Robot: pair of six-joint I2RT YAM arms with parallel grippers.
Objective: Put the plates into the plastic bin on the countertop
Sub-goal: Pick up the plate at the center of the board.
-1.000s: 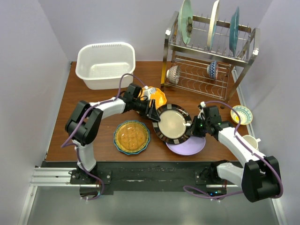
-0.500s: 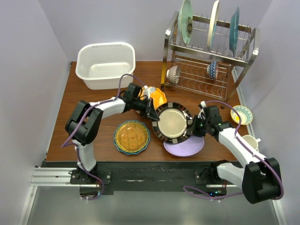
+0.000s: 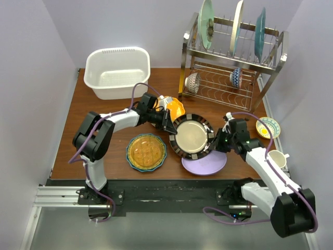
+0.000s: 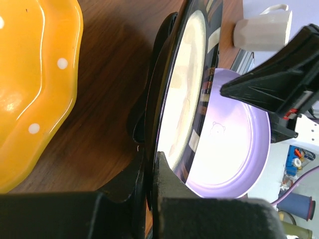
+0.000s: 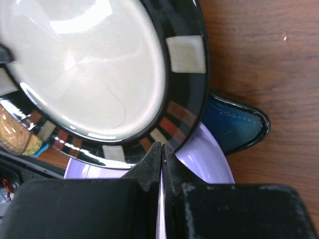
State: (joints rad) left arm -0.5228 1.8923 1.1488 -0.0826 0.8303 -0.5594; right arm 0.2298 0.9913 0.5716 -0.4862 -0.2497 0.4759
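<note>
My left gripper (image 3: 168,125) is shut on the left rim of the black-rimmed cream plate (image 3: 191,136), which is tipped up on edge in the left wrist view (image 4: 187,94). My right gripper (image 3: 219,141) is shut and empty. Its fingertips (image 5: 158,149) press at that plate's right rim (image 5: 187,89). The lavender plate (image 3: 205,163) lies under both. A blue star-shaped plate (image 5: 234,127) shows under the rim. The orange scalloped plate (image 3: 176,108) lies behind my left gripper. The amber plate (image 3: 146,152) lies front left. The white plastic bin (image 3: 117,73) stands back left.
A steel wire dish rack (image 3: 229,62) stands back right with three upright plates on top and two small bowls below. A small patterned bowl (image 3: 268,126) and a white mug (image 3: 276,158) sit by my right arm. The countertop (image 3: 104,117) has a black front edge.
My right arm has drawn back slightly to the right, with its gripper still at the plate's right rim. The lavender plate has slid a little left. My left gripper has closed on the plate's left rim.
</note>
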